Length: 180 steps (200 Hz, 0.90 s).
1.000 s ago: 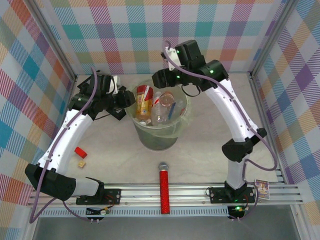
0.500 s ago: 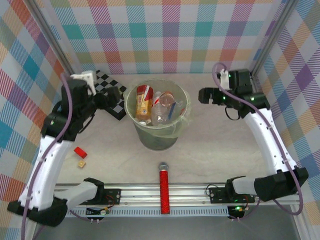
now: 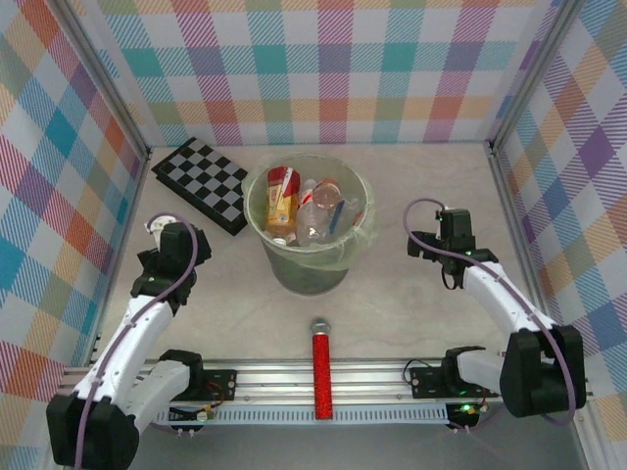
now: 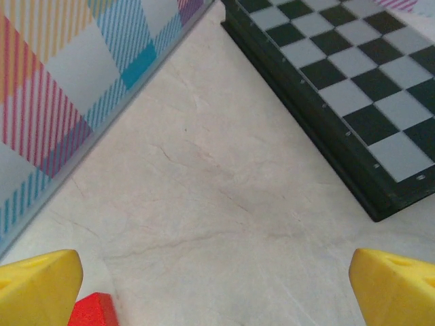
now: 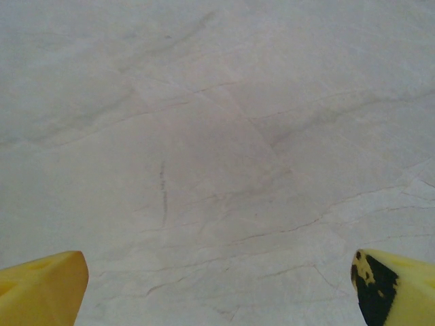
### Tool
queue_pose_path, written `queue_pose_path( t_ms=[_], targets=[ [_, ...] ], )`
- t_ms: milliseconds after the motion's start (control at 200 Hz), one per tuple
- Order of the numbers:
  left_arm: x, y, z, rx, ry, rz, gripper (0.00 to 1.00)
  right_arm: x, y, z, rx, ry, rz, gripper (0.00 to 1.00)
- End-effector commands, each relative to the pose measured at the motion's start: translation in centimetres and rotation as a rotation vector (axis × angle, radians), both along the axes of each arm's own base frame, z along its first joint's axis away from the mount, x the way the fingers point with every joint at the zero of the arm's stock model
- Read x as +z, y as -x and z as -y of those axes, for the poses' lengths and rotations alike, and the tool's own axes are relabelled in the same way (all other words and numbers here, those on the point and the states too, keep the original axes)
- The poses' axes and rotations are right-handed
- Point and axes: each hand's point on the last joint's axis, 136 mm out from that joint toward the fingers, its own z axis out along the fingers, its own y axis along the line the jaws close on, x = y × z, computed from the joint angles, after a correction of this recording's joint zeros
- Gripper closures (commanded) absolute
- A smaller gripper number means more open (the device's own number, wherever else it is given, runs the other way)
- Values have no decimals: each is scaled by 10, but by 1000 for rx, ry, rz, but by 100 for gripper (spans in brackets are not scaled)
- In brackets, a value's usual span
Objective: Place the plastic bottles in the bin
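**Asker:** What takes up most of the scene?

**Me:** A pale marbled table, walled with plaid panels. At its middle stands the bin, a large round translucent pale-green wastebasket with a liner, upright.

**Asker:** What else is on the table?

**Me:** A black-and-grey checkerboard lies flat at the far left of the bin, close beside it.

**Asker:** And your grippers?

**Me:** My left gripper hangs over bare table to the left of the bin. Its yellow fingertips are spread wide and it is empty. My right gripper hangs to the right of the bin, spread just as wide over bare table, also empty.

**Asker:** Where are the plastic bottles?

**Me:** The plastic bottles lie jumbled inside the bin: one with a red and orange label, with clear ones beside it. In front of the bin, by the near rail, lies a red glittery microphone with a grey head. Smallest is a red block, just beside my left gripper's left fingertip.
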Motion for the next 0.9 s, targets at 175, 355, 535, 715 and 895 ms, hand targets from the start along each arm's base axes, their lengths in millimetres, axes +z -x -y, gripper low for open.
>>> queue_pose_path(
  t_ms=[175,355,535,715,895],
  targets=[
    [-30,-52,18,-110,20,120,0,-9,-36,8,-18,62,218,1],
    [-48,-69,26,-185,0,137,0,-4,-48,5,21,77,303,1],
    [-61,-88,31,-223,30,166,0,6,-61,1,53,91,392,1],
    [-65,-103,30,-227,5,179,0,9,-67,-1,82,115,474,1],
    [-75,-107,31,-240,6,180,0,3,-69,-3,114,75,490,1]
  ],
)
